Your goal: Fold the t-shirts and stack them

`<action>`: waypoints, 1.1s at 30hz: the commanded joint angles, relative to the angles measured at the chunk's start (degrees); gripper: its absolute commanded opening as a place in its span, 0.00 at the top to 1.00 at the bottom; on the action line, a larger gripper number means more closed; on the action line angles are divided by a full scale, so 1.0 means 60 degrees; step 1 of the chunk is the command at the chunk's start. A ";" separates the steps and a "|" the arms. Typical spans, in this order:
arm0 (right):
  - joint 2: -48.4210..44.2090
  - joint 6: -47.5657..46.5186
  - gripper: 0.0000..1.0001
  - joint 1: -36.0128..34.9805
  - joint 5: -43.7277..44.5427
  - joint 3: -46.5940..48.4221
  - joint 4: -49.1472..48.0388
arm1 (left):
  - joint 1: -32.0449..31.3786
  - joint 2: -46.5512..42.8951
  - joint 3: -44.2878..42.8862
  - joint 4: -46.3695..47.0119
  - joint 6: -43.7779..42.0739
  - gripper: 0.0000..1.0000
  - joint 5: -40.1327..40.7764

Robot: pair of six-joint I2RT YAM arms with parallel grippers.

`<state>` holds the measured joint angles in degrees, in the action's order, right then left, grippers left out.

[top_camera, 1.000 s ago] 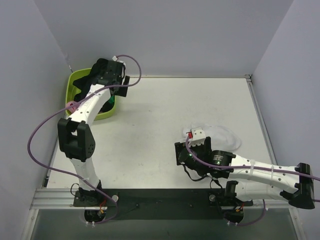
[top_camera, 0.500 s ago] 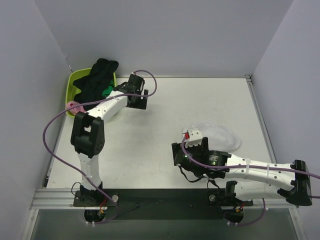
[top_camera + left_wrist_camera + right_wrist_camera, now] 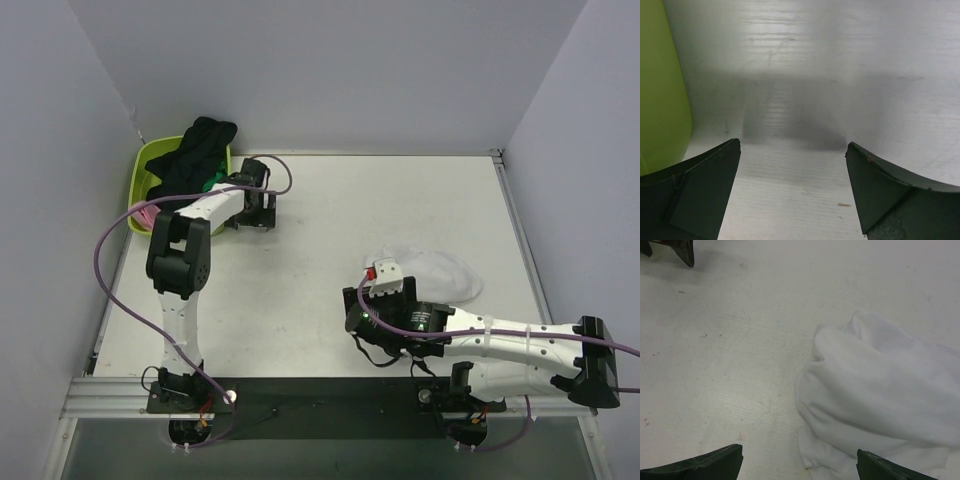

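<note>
Left gripper (image 3: 792, 150): jaws spread wide, nothing between them, only bare table (image 3: 330, 220) under the gap. It sits low over the table just beside the lime green basket (image 3: 660, 100), whose wall fills the left edge of the left wrist view. Both fingers are cut off at the bottom of that view.

Right gripper (image 3: 800, 452): jaws spread wide, holding nothing. Only the two fingertips show at the bottom edge of its wrist view. From the top camera its fingers are hidden under the wrist and the red and white block (image 3: 385, 270) mounted there; any marking on the block is too small to read.

White t-shirt (image 3: 880, 405): crumpled heap on the table just ahead and to the right of the right gripper, near its right fingertip; cannot tell if they touch. The heap's right and lower parts run out of the wrist frame. Sleeves and collar can't be made out.

The basket is at the far left corner of the table. In it, a black t-shirt (image 3: 200, 150) is piled up and draped over the back rim, and a bit of green t-shirt (image 3: 213, 181) shows below it. The left arm crosses the basket's near side and hides some of what it holds.
</note>
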<state>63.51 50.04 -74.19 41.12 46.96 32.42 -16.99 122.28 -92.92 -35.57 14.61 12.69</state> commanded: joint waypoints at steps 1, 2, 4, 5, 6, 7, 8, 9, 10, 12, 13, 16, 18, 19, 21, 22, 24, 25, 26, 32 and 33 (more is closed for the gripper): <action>0.0270 0.0317 0.00 -0.0144 0.0412 0.0259 0.0411 | 0.0751 -0.0048 -0.0215 0.0216 -0.0150 0.03 0.0039; 0.0314 0.0346 0.00 -0.0144 0.0412 0.0259 0.0411 | 0.0970 -0.0048 -0.0317 0.0172 -0.0208 0.03 0.0039; 0.0358 0.0346 0.00 -0.0217 0.0412 0.0274 0.0411 | 0.1176 -0.0062 -0.0406 0.0084 -0.0311 0.03 0.0039; 0.0373 0.0361 0.00 -0.0217 0.0412 0.0288 0.0426 | 0.1279 -0.0062 -0.0537 0.0040 -0.0326 0.03 0.0053; 0.0387 0.0361 0.00 -0.0217 0.0426 0.0274 0.0440 | 0.1454 -0.0062 -0.0596 -0.0061 -0.0369 0.03 0.0039; 0.0373 0.0361 0.00 -0.0246 0.0441 0.0274 0.0455 | 0.1542 -0.0091 -0.0640 -0.0106 -0.0384 0.03 0.0039; 0.0358 0.0375 0.00 -0.0261 0.0455 0.0274 0.0542 | 0.1601 -0.0121 -0.0684 -0.0121 -0.0384 0.03 0.0010; 0.0344 0.0376 0.00 -0.0261 0.0499 0.0274 0.0587 | 0.1645 -0.0164 -0.0684 -0.0121 -0.0399 0.03 -0.0136; 0.0300 0.0361 0.00 -0.0247 0.0674 0.0288 0.0660 | 0.1631 -0.0339 -0.0655 -0.0078 -0.0399 0.03 -0.0210; 0.0256 0.0303 0.00 -0.0203 0.0909 0.0493 0.1083 | 0.1529 -0.0618 -0.0481 0.0025 -0.0152 0.03 -0.0749; 0.0227 0.0244 0.00 -0.0145 0.1156 0.0610 0.1317 | 0.1355 -0.1083 -0.0320 0.0127 -0.0020 0.03 -0.0955; 0.0080 -0.0091 0.00 0.0630 0.1320 0.1108 0.2256 | 0.0741 -0.2239 0.0573 0.0684 0.0610 0.03 -0.1659; -0.0211 -0.0472 0.00 0.1432 0.1043 0.1211 0.2433 | 0.0359 -0.3074 0.0954 0.0831 0.1019 0.03 -0.1778; -0.0286 -0.0851 0.00 0.1699 0.0868 0.1197 0.2433 | 0.0125 -0.3355 0.1377 0.0846 0.1152 0.03 -0.1734; -0.0505 -0.1161 0.00 0.2313 0.0165 0.1066 0.2433 | -0.0505 -0.4319 0.1934 0.1006 0.1546 0.03 -0.1690; -0.0579 -0.1293 0.00 0.2462 -0.0171 0.0992 0.2433 | -0.0696 -0.4659 0.2503 0.1166 0.1636 0.03 -0.1704; -0.0710 -0.1135 0.00 0.2580 -0.0934 0.0657 0.2666 | -0.1311 -0.5608 0.3077 0.1299 0.1986 0.03 -0.1516; -0.0755 -0.0988 0.01 0.2580 -0.1197 0.0481 0.2725 | -0.1487 -0.5919 0.3414 0.1430 0.2119 0.03 -0.1558; -0.0799 -0.0581 0.02 0.2595 -0.1446 0.0276 0.2813 | -0.1852 -0.6226 0.4099 0.1693 0.2222 0.03 -0.1703; -0.1282 0.1003 0.08 0.1675 -0.2781 -0.1131 0.2828 | -0.3260 -0.7942 0.6080 0.2573 0.3057 0.02 -0.1442; -0.1253 0.1440 0.09 0.1484 -0.2825 -0.1234 0.2857 | -0.3653 -0.8074 0.6214 0.2574 0.3145 0.03 -0.1368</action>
<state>57.06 50.28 -61.01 29.02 42.26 45.84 -34.00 76.40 -60.01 -25.10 29.17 3.14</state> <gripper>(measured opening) 0.923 0.974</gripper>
